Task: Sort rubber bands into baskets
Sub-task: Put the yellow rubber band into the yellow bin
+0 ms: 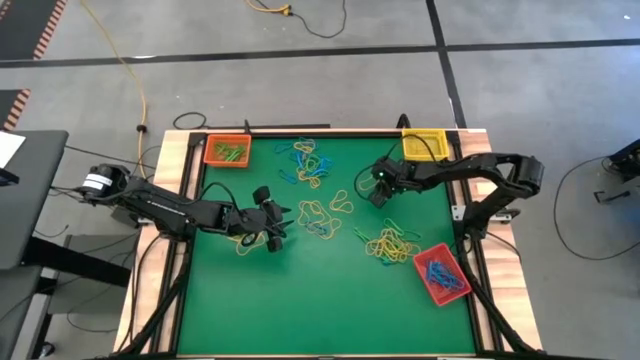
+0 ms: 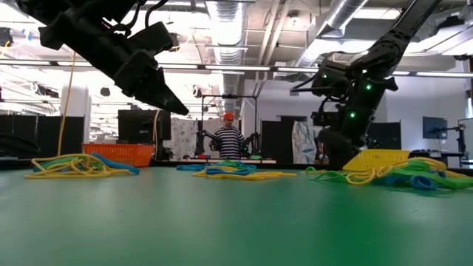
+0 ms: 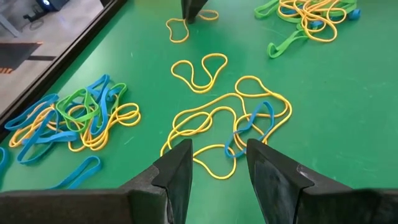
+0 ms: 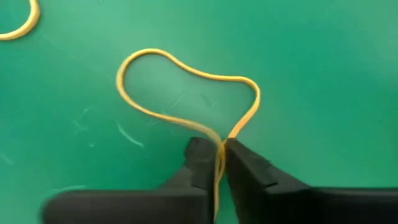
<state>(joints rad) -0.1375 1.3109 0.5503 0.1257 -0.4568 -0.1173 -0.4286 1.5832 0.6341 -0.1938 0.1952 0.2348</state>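
My right jaws (image 4: pixel 220 163) pinch 1 yellow band (image 4: pixel 186 93) flat on the counter (image 1: pixel 300 290), near the middle. It's light, limp, stretchy; gripping both strands together suits. My left jaws (image 3: pixel 217 163) hang open over 1 tangle (image 3: pixel 230 124).

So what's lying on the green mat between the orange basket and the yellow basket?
In the high view, a tangled pile of blue, yellow and green rubber bands lies between the orange basket and the yellow basket; the rest is bare mat.
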